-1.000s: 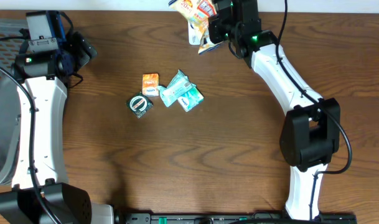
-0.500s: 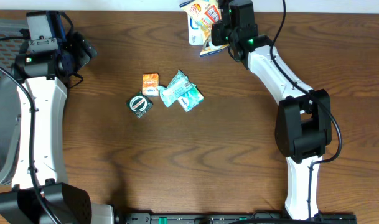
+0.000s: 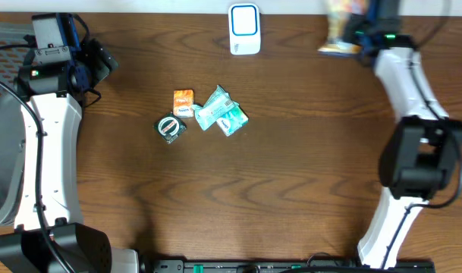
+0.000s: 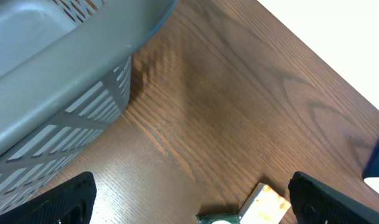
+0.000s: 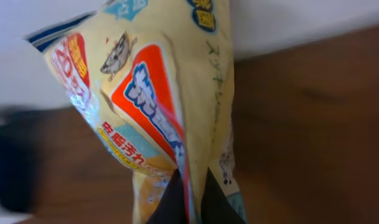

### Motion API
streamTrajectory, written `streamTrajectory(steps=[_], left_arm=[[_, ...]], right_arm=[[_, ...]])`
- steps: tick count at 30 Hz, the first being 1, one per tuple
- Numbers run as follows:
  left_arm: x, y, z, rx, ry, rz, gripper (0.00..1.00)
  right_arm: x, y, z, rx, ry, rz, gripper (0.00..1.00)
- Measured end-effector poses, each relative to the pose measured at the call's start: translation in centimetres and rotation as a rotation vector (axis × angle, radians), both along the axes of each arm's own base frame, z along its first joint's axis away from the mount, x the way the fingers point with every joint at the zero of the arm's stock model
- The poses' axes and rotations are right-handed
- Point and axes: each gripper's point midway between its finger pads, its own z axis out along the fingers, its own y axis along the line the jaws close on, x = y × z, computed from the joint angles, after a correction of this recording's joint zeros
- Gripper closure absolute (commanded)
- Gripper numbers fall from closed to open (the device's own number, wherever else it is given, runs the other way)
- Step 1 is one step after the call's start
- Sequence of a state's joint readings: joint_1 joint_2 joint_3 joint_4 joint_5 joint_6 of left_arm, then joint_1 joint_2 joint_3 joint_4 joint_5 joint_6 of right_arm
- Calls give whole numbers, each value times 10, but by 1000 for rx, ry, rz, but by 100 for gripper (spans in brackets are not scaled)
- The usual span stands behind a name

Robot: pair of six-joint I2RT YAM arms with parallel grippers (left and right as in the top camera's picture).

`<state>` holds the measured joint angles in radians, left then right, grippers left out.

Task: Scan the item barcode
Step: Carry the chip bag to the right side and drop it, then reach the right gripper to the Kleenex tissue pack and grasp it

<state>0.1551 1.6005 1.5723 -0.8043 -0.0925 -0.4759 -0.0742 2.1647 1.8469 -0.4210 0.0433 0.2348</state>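
Checking in from the remote desk. The detergent pouch (image 5: 164, 81) is pale yellow and crinkly. It has a red-orange label with blue lettering, a little cat drawing near the top, and a blue-striped corner. The right gripper (image 5: 188, 200) is pinched tight on the pouch's lower seam, with the dark fingers (image 5: 167, 205) closed on either side of the fold. On the overhead view the pouch hangs out at about 1 o'clock over the table's far edge and it's blurred there, so I can't make out any barcode.

The white scanner (image 3: 244, 29) with its blue outline sits at 12 o'clock, well apart from the pouch.

The left gripper (image 4: 192, 186) is spread as wide as it goes and has hold of nothing. It's parked at about 10 o'clock, just beside the grey slotted basket (image 4: 65, 74).

The table (image 3: 291, 167) is dark brown wood with strong grain. Just off its centre toward 11 o'clock there's a small cluster: an orange packet (image 3: 183, 102), teal wrappers (image 3: 221, 114) touching it, and a round green-rimmed item (image 3: 170, 127) right beside them. Past the table's far edge all I get is a plain white wall (image 4: 338, 37).
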Motion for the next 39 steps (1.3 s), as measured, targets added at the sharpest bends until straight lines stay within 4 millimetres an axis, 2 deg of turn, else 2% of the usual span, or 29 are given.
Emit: streamTrajectory(steps=[2,3,5,6,8,9,11,13,15,18,21,26,27,28,29,30,31,32,39], left_arm=[[0,0,0,0,0,0,2],[0,0,0,0,0,0,2],[0,0,0,0,0,0,2],[0,0,0,0,0,0,2],[0,0,0,0,0,0,2],[0,0,0,0,0,0,2],[0,0,0,0,0,0,2],[0,0,0,0,0,0,2],[0,0,0,0,0,0,2],[0,0,0,0,0,0,2],[0,0,0,0,0,0,2],[0,0,0,0,0,0,2],[0,0,0,0,0,0,2],[0,0,0,0,0,0,2],[0,0,0,0,0,0,2],[0,0,0,0,0,0,2],[0,0,0,0,0,0,2],[0,0,0,0,0,0,2],[0,0,0,0,0,0,2]], right_arm=[[-14,-48,-6,-49,48,-116,96],[-24,-77,-8,-82,73,-189,83],[-37,-114,-9,-119,95,-283,55],[-46,-137,-9,-139,102,-339,45],[-60,-168,-9,-148,117,-407,25],[-65,-178,-11,-138,125,-421,21],[-74,-189,-17,-86,145,-418,25],[-74,-183,-22,-8,148,-366,26],[-68,-163,-24,92,134,-278,26],[-54,-116,-20,259,100,-99,20],[-48,-54,-13,417,96,101,16],[-62,60,-14,504,190,410,13],[-68,87,-17,498,219,474,15],[-73,106,-18,489,241,515,19],[-81,132,-22,474,274,567,25],[-85,147,-24,461,293,595,37],[-96,177,-28,427,328,656,41],[-102,196,-31,392,345,690,44],[-135,280,-49,199,388,873,47]])
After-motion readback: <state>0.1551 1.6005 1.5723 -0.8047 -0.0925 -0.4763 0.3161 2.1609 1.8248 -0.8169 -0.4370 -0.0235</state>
